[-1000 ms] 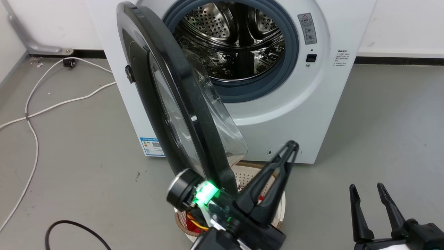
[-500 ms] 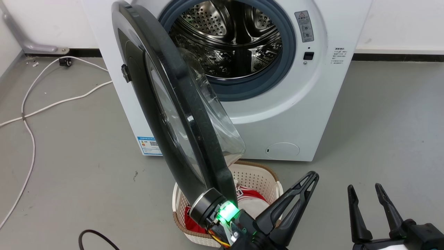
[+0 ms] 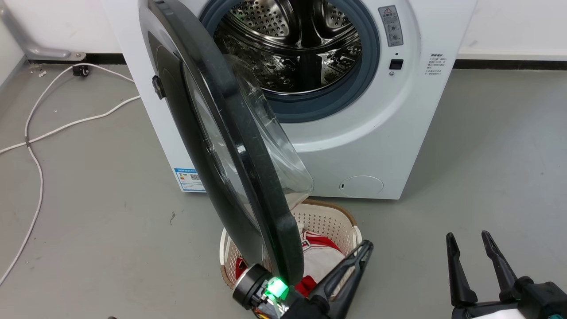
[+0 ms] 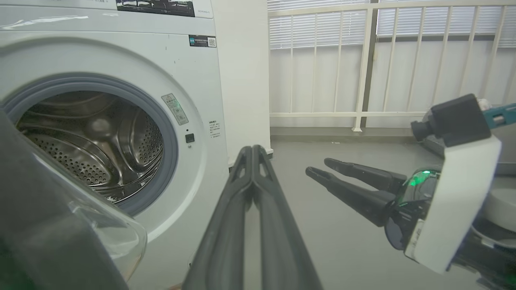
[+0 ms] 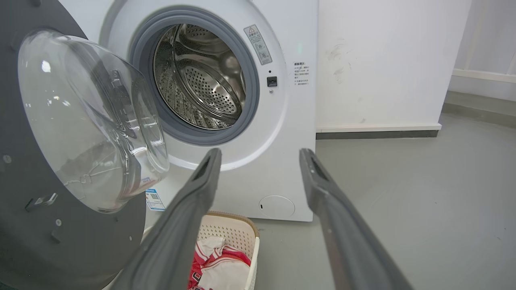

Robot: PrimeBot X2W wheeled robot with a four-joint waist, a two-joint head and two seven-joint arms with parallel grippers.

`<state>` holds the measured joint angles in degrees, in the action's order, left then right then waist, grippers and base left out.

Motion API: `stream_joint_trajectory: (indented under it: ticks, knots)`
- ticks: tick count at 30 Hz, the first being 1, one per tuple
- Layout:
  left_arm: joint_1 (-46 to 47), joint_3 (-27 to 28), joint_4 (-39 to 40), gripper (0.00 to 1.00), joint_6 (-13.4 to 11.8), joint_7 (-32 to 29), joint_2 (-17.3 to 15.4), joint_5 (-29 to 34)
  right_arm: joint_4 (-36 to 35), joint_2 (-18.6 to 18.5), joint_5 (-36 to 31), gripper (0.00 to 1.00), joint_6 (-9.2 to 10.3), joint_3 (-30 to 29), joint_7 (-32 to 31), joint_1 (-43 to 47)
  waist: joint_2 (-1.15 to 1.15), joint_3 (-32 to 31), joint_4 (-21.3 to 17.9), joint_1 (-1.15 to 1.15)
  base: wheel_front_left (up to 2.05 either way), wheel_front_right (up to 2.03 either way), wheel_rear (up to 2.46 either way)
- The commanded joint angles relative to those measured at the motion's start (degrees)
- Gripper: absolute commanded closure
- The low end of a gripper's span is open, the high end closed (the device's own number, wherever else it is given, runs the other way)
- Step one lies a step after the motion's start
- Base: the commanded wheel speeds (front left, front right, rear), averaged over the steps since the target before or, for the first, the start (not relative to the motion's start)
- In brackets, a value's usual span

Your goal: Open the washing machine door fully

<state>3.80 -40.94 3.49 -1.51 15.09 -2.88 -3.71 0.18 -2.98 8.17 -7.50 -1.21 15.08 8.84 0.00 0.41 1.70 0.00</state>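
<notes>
With the washing machine door [image 3: 230, 146] standing partway open off the left front edge of the washing machine [image 3: 376, 146], your left gripper [image 3: 364, 248], clenched on nothing beside its lower rim, may skid off that glossy rim into the laundry basket [image 3: 341, 219]; your right gripper [image 3: 468, 237] idles, fingers spread.

The left gripper [image 3: 364, 250] hangs low, just ahead of the robot. Its two long dark fingers are pressed together at the tips with nothing between them, and they slant up and towards the robot's right. A green light [image 3: 277, 288] glows on its wrist. The right gripper [image 3: 468, 241] sits off at the lower right, fingers pointing forward and parted with a clear gap, gripping nothing. Behind it the right wrist wears a white shell [image 4: 451, 201].
</notes>
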Motion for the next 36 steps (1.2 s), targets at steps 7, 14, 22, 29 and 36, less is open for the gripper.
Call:
stream_joint_trajectory:
  ticks: [7, 14, 22, 29, 36]
  knots:
    - [-0.2, 4.1, -4.7, 1.0, -0.2, 0.1, 0.0, 0.1, 0.7, 0.2, 0.1, 0.0, 0.02, 0.3, 0.1, -0.9, 0.0, 0.7, -0.5, 0.0, 0.0, 0.0, 0.0]
    - [0.2, 8.3, -7.0, 1.0, -0.5, 0.1, 0.0, 0.0, 1.1, 0.2, 0.2, 0.0, 0.02, 0.0, 0.1, -1.0, 0.0, 1.2, -0.6, 0.0, 0.0, 0.0, 0.0]
    - [-1.4, 11.8, -8.3, 1.0, -0.7, 0.0, -0.2, 0.4, 1.7, 0.2, 0.2, 0.0, 0.02, -0.3, 0.1, -0.5, 0.0, 0.7, 0.6, 0.0, 0.0, 0.0, 0.0]
    - [-4.4, 14.3, -6.5, 1.0, -1.4, 0.0, -0.4, 0.8, 2.0, 0.2, 0.4, 0.0, 0.02, -0.4, 0.1, 0.3, 0.0, 0.1, 2.7, 0.0, 0.0, 0.0, 0.0]
    - [-7.4, 17.9, -4.4, 1.0, -2.2, 0.0, -1.1, 1.1, 2.4, 0.2, 0.6, 0.0, 0.02, -0.5, 0.1, 0.8, 0.0, -0.4, 5.3, 0.0, 0.0, 0.0, 0.0]
